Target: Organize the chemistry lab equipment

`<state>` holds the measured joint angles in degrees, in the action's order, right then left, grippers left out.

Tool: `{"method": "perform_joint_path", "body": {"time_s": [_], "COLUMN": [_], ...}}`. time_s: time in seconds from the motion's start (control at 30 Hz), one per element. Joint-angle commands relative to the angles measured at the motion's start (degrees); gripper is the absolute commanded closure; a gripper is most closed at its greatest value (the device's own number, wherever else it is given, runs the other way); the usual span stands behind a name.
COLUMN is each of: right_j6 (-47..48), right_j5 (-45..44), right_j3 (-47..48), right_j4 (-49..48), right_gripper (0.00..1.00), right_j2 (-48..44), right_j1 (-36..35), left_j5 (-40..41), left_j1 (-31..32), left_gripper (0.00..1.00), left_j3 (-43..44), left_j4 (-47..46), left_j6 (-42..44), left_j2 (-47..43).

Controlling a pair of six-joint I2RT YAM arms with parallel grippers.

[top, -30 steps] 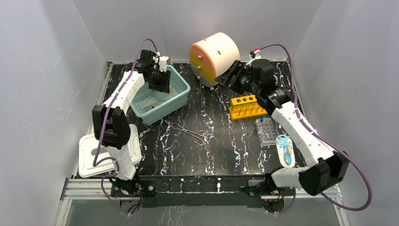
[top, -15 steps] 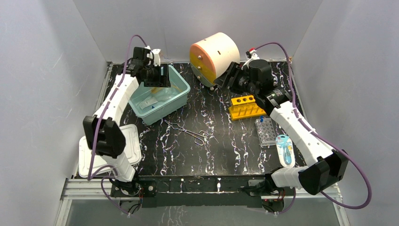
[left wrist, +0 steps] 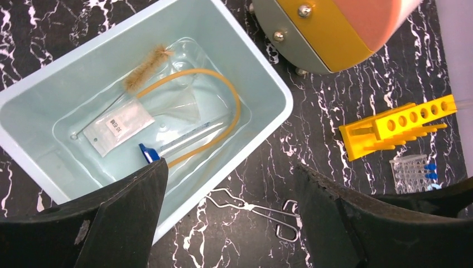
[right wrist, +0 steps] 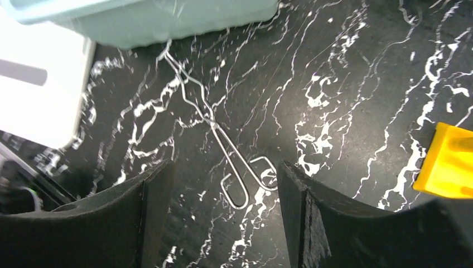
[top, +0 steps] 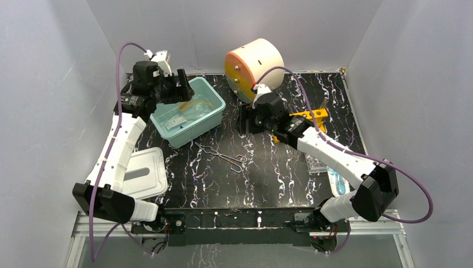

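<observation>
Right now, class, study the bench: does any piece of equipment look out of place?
Yes. The metal forceps lie loose on the black table, outside the teal bin that holds the brush, white packet and funnel. Nothing looks spilled or broken.

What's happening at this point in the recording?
Two robot arms are tidying lab gear. The left gripper hangs open and empty above the teal bin, which holds a brush, a white packet and a clear funnel. The right gripper hovers open over the metal forceps lying on the table. The yellow rack and well plate also sit outside the bin.
</observation>
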<state>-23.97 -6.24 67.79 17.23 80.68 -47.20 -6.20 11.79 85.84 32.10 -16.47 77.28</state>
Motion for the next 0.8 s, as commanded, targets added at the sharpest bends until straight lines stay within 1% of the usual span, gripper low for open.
{"method": "perform_joint_path", "body": {"time_s": [0.0, 0.1, 0.2, 0.3, 0.33, 0.47, 0.53, 0.63, 0.7, 0.77], "right_j6": [8.1, 10.9, 12.1, 12.7, 12.7, 11.5, 11.0, 10.8, 11.1, 11.9], "right_j5": [-3.3, -3.9, -4.1, -2.4, -1.7, 0.4, 1.1, 1.1, 0.8, 0.9], "right_j3": [-1.9, -1.4, -0.3, 0.7, 0.9, 2.4, 2.7, 3.0, 3.7, 4.4], "right_j4": [-5.6, -5.5, -5.5, -5.8, -5.8, -4.2, -4.0, -3.9, -3.7, -3.6], "right_gripper": [0.25, 0.25, 0.25, 0.25, 0.25, 0.28, 0.29, 0.31, 0.37, 0.47], "right_j2": [2.7, 6.1, 10.0, 13.5, 14.7, 19.3, 21.0, 23.0, 24.4, 25.6], "right_j1": [-4.2, -6.2, -7.1, -7.5, -7.5, -7.6, -7.7, -7.7, -7.7, -7.8], "left_j5": [4.6, 7.4, 9.7, 9.6, 8.3, -1.5, -4.2, -5.9, -7.6, -9.0], "left_j1": [-0.3, -0.3, -0.3, -0.3, -0.3, -0.3, -0.3, -0.3, -0.3, -0.3], "left_gripper": [0.16, 0.11, 0.1, 0.1, 0.1, 0.11, 0.11, 0.11, 0.11, 0.11], "left_j3": [-1.6, -2.9, -3.3, -4.4, -4.9, -8.2, -10.0, -11.9, -12.2, -12.1], "left_j4": [-0.8, -2.2, -2.3, -1.2, -0.4, 1.3, 1.8, 2.1, 2.1, 2.0], "left_j6": [-3.4, -5.5, -7.9, -10.1, -10.6, -12.4, -13.1, -13.3, -13.1, -12.7], "left_j2": [-2.7, -4.8, -5.6, -7.0, -7.5, -10.5, -11.9, -13.3, -13.3, -12.7]}}
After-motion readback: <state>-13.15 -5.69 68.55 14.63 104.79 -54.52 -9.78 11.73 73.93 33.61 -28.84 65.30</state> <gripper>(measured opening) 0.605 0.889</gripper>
